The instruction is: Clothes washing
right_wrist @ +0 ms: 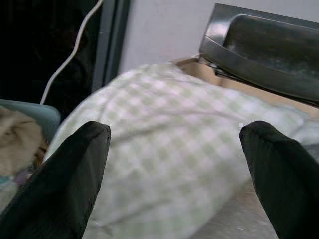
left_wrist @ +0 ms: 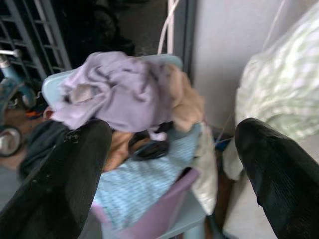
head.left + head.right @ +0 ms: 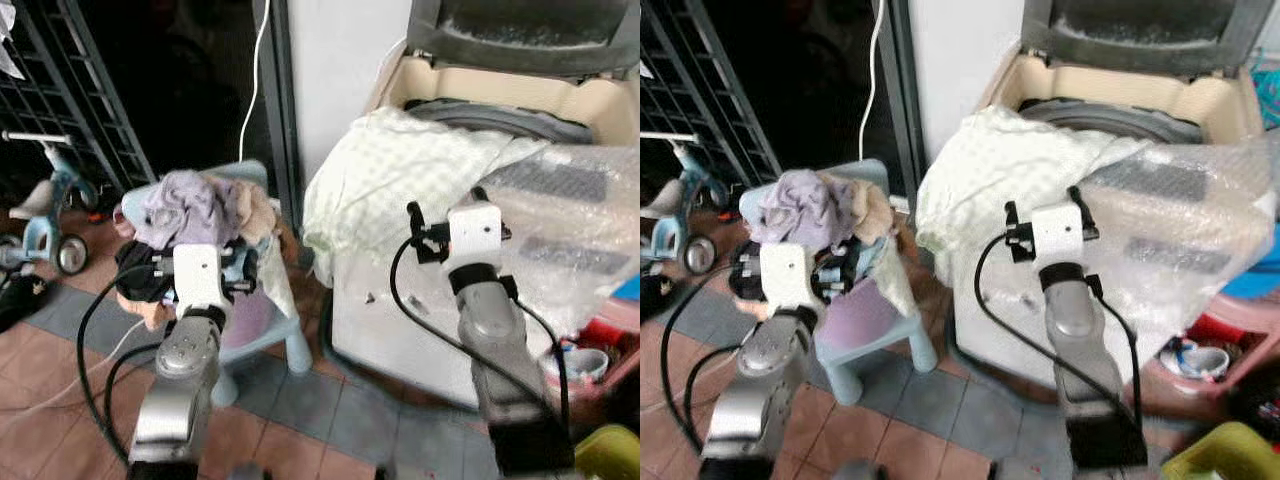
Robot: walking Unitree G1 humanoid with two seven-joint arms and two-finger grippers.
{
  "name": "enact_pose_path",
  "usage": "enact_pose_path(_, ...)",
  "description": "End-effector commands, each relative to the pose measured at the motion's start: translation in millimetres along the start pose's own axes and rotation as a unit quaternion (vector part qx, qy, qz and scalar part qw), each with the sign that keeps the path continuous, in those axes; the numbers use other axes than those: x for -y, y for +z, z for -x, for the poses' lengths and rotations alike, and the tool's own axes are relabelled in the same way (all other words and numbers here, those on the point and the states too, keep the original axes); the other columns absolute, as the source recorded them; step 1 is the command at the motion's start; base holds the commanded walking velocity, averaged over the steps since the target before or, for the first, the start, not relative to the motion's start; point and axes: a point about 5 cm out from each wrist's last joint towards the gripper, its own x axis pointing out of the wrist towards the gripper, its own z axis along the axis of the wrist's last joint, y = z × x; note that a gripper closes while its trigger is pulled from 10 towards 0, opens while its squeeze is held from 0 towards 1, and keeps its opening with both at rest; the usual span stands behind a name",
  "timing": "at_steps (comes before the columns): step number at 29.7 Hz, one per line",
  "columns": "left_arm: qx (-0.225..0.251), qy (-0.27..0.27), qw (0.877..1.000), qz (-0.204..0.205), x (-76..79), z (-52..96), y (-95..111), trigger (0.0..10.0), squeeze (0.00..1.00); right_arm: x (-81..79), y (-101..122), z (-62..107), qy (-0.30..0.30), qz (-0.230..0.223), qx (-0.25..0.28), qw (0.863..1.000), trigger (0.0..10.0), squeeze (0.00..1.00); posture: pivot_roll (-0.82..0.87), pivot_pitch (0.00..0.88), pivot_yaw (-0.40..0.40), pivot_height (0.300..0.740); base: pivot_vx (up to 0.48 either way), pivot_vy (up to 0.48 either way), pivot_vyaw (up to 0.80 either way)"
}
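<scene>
The checked cloth (image 3: pixel 400 180) is draping over the washing machine (image 3: pixel 480 100) rim (lid raised), facing the right gripper (image 1: pixel 174 164), fingers apart; the left gripper (image 2: pixel 174 169), likewise spread, is facing the laundry pile (image 3: pixel 200 215).

A tricycle (image 3: pixel 45 215) stands by a black grille (image 3: pixel 70 90); a white cable (image 3: pixel 255 70) hangs down the wall.

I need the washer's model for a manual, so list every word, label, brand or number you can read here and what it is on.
None can be read.
Washing machine: no legible brand or label on its front or open lid.
Control panel: under bubble wrap, markings too blurred.
Checked cloth and clothes pile: no print seen.
</scene>
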Motion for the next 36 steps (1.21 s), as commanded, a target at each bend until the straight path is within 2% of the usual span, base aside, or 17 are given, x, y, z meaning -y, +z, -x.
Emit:
enact_pose_path(1,0.02,-0.018,1.0,0.006,3.3,-2.3,8,10.0,0.0,-0.7,5,-3.0,0.008,0.01,0.008,1.0,10.0,1.0,-0.05,0.0,0.034,0.74,0.0,0.0,0.0)
enact_pose_path(3,0.033,-0.022,0.999,-0.003,2.9,-4.3,12,10.0,0.0,-5.4,4,-2.9,0.024,0.017,0.002,1.0,10.0,1.0,-0.04,0.0,0.033,0.74,0.0,0.0,0.0)
enact_pose_path(8,0.03,-0.011,0.999,-0.003,-1.9,-6.0,12,10.0,0.0,-8.1,3,-3.8,0.034,0.021,0.001,0.999,10.0,1.0,-0.05,0.0,0.034,0.74,0.229,0.0,0.0)
enact_pose_path(13,0.03,-0.018,0.999,0.0,2.0,-4.2,9,10.0,0.0,-11.6,17,-8.5,0.054,0.048,0.044,0.996,10.0,1.0,-0.04,0.0,0.032,0.74,0.37,0.0,0.0)
enact_pose_path(21,0.034,-0.023,0.999,0.002,3.8,-5.1,10,10.0,0.0,-8.6,19,-13.6,0.051,0.037,0.044,0.997,10.0,1.0,-0.05,0.0,0.028,0.74,0.477,0.0,0.0)
enact_pose_path(36,0.032,-0.015,0.999,-0.001,3.4,-6.9,9,10.0,0.0,-33.9,11,-5.1,0.147,0.03,0.032,0.988,10.0,1.0,-0.05,0.0,0.029,0.74,0.442,0.0,0.0)
